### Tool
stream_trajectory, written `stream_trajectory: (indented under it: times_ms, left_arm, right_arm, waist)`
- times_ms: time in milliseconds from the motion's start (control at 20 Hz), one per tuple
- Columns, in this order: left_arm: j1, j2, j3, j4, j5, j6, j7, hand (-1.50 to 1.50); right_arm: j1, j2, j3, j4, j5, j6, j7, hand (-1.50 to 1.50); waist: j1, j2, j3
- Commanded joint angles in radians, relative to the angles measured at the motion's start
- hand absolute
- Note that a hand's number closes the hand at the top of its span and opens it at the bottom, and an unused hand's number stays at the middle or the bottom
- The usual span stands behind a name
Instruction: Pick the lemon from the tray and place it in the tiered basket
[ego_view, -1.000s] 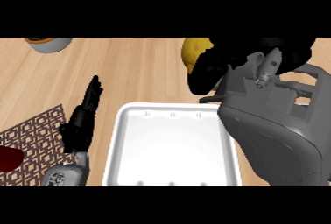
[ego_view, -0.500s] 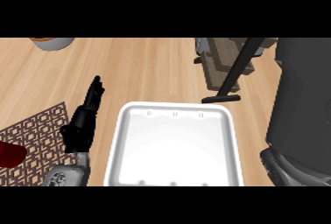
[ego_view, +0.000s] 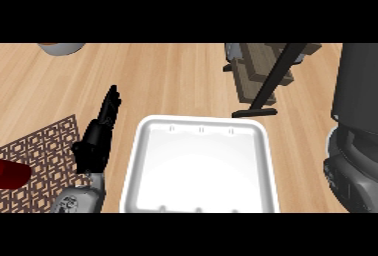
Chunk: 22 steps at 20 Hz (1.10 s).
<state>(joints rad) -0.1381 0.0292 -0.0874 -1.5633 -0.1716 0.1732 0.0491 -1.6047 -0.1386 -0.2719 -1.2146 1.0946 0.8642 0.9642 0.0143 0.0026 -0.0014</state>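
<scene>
The wooden counter (ego_view: 170, 75) fills your view, and the white tray (ego_view: 201, 121) sits in the middle of it, reaching down to the lower edge and showing only its bare white floor. You cannot see the lemon anywhere in this view, so where it is cannot be told. The grey right arm (ego_view: 358, 150) runs along the right edge, just beside the tray; the right hand is out of view. A brown patterned mat (ego_view: 37, 150) lies at the lower left. The tiered basket (ego_view: 279, 75) stands beyond the tray's far right corner, its black post leaning up from a flat foot close to the tray's rim. Your left hand (ego_view: 100, 135) rests between the mat and the tray, its fingers straight, pressed together and holding nothing. A red thing (ego_view: 11, 172) sits on the mat at the left edge, and a grey bowl (ego_view: 60, 47) shows at the top left.
</scene>
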Motion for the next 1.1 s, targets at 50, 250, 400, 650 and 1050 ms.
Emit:
stream_trajectory:
  times_ms: [50,250,400,650,1050]
  left_arm:
    - [0.007,0.003,0.004,-0.011,0.012,-0.013,0.001,0.0]
    - [0.032,-0.021,-0.025,-0.02,-0.004,0.004,-0.003,0.0]
    - [-0.044,0.031,0.035,-0.026,0.036,-0.039,0.045,0.0]
    - [-0.054,-0.01,0.017,0.042,0.001,0.005,-0.004,0.0]
    - [0.035,0.008,-0.011,-0.051,0.011,-0.029,0.015,0.0]
  right_arm:
    - [-0.017,-0.105,0.012,0.138,0.029,-0.092,-0.068,1.5]
    - [0.011,-0.188,0.044,0.197,0.046,-0.128,-0.176,1.5]
    - [0.03,-0.214,0.074,0.279,0.072,-0.186,-0.237,1.5]
    - [0.079,-0.164,-0.044,0.322,0.038,-0.317,-0.139,1.5]
    - [0.124,-0.142,-0.178,0.321,-0.068,-0.501,-0.154,-1.5]
  waist:
    - [0.002,0.001,0.0]
    - [0.004,0.001,0.001]
    - [0.005,0.003,0.001]
    - [-0.003,0.005,0.001]
    - [0.006,-0.001,0.002]
